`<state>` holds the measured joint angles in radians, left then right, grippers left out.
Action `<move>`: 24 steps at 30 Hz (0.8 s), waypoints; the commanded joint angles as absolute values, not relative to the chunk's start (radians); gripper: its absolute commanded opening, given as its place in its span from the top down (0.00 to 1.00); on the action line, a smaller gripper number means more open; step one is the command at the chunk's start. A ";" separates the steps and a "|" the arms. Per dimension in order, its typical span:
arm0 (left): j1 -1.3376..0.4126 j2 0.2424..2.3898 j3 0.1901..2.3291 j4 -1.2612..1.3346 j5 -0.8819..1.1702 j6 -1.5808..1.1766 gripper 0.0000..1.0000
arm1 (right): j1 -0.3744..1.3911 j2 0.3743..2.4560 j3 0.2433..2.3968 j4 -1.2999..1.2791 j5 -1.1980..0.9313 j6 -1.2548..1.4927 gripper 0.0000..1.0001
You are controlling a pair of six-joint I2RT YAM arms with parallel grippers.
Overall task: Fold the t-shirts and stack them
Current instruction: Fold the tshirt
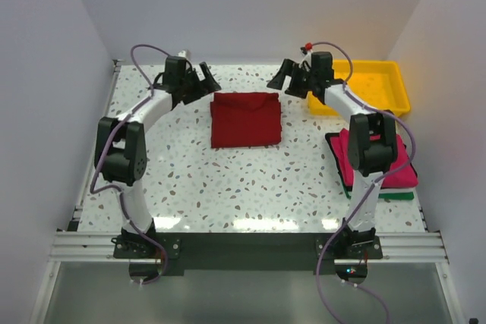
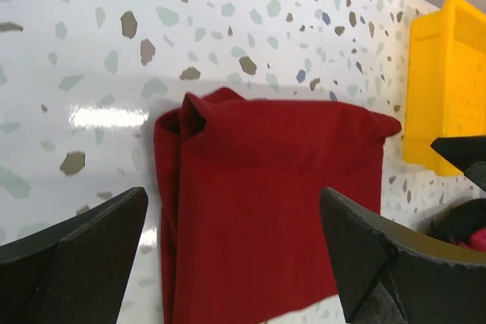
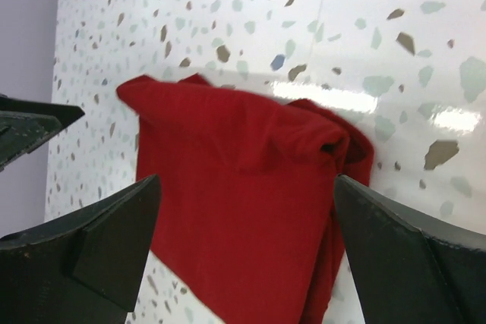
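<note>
The dark red t-shirt (image 1: 245,118) lies folded into a rough square at the middle back of the table. It also shows in the left wrist view (image 2: 266,210) and in the right wrist view (image 3: 250,210). My left gripper (image 1: 205,80) is open and empty, just off the shirt's far left corner. My right gripper (image 1: 287,80) is open and empty, just off its far right corner. A stack of folded shirts sits at the right: magenta-pink (image 1: 402,172) on top, black (image 1: 333,144) and green (image 1: 399,196) edges below, partly hidden by my right arm.
A yellow plastic tray (image 1: 391,85) stands at the back right, also in the left wrist view (image 2: 448,89). White walls close in the left, back and right sides. The speckled tabletop (image 1: 243,180) spreads in front of the red shirt.
</note>
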<state>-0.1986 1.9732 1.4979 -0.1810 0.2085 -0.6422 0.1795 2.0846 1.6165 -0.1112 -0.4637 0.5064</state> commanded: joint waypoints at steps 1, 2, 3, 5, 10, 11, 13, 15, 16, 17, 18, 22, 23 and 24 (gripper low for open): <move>-0.196 1.795 1.378 -0.124 0.210 -0.626 0.00 | 0.187 1.939 1.534 -0.074 -0.560 0.485 0.01; -0.199 1.777 1.347 -0.068 0.224 -0.627 0.00 | 0.202 1.930 1.498 -0.071 -0.571 0.483 0.01; -0.210 1.763 1.324 -0.042 0.250 -0.635 0.00 | 0.212 1.925 1.485 -0.069 -0.575 0.468 0.01; -0.227 1.767 1.316 -0.017 0.267 -0.634 0.00 | 0.236 1.931 1.468 -0.066 -0.581 0.475 0.01; -0.271 1.917 1.423 0.015 0.374 -0.647 0.00 | 0.255 2.026 1.489 0.046 -0.632 0.583 0.01; -0.272 1.946 1.445 0.011 0.379 -0.652 0.00 | 0.255 2.043 1.506 0.046 -0.635 0.587 0.01; -0.272 2.026 1.509 0.009 0.405 -0.657 0.00 | 0.255 2.077 1.554 0.045 -0.612 0.589 0.01; -0.272 2.072 1.543 0.024 0.406 -0.660 0.00 | 0.253 2.129 1.597 0.026 -0.589 0.574 0.01; -0.270 2.109 1.567 0.053 0.396 -0.658 0.00 | 0.252 2.149 1.642 0.018 -0.560 0.571 0.01; -0.270 2.129 1.584 0.055 0.378 -0.657 0.00 | 0.249 2.199 1.669 0.008 -0.549 0.565 0.01; -0.262 2.147 1.603 0.055 0.380 -0.652 0.00 | 0.249 2.221 1.696 -0.030 -0.542 0.555 0.01; -0.255 2.204 1.640 0.060 0.324 -0.632 0.00 | 0.242 2.318 1.802 -0.100 -0.520 0.535 0.01; -0.255 2.209 1.640 0.057 0.322 -0.620 0.00 | 0.244 2.327 1.804 -0.100 -0.523 0.534 0.01; -0.255 2.215 1.640 0.052 0.328 -0.617 0.00 | 0.244 2.338 1.801 -0.095 -0.525 0.532 0.01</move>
